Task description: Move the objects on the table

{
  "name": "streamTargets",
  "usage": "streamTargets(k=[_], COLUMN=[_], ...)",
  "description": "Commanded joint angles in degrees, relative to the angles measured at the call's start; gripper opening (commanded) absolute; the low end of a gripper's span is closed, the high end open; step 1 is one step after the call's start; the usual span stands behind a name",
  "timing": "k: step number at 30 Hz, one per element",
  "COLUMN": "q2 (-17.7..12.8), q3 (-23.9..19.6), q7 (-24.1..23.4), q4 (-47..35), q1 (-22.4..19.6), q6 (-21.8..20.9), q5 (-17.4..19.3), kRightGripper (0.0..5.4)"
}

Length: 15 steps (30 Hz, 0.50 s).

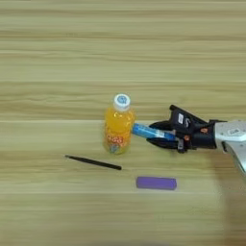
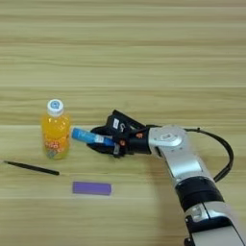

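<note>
As the right gripper (image 2: 98,139) loosened its 2 black fingers on the blue tube (image 2: 86,136), the tube's free end sat just beside the orange-drink bottle (image 1: 118,127) on the table (image 1: 123,57). A clean move likely called for drawing the fingers clear without toppling the bottle. The purple bar (image 1: 156,183) and thin black stick (image 1: 93,163) lay nearer the camera.

Fingers (image 1: 158,134) release blue tube (image 1: 146,131) beside bottle (image 1: 118,126).

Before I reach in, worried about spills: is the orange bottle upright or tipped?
Upright: the orange bottle stands on its base on the table, white cap on top, beside the blue tube.
</note>
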Motion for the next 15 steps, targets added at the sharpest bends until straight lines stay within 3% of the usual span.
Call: streamTargets(k=[1,15], q2=[-1.5,-1.8], q3=[-1.2,-2.5], q7=[-1.1,0.2], q4=[-2.5,-7.8], q1=[-3.2,-2.1], q6=[-0.9,0.8], q5=[0.9,3.5], kRightGripper=[2.69,3.91])
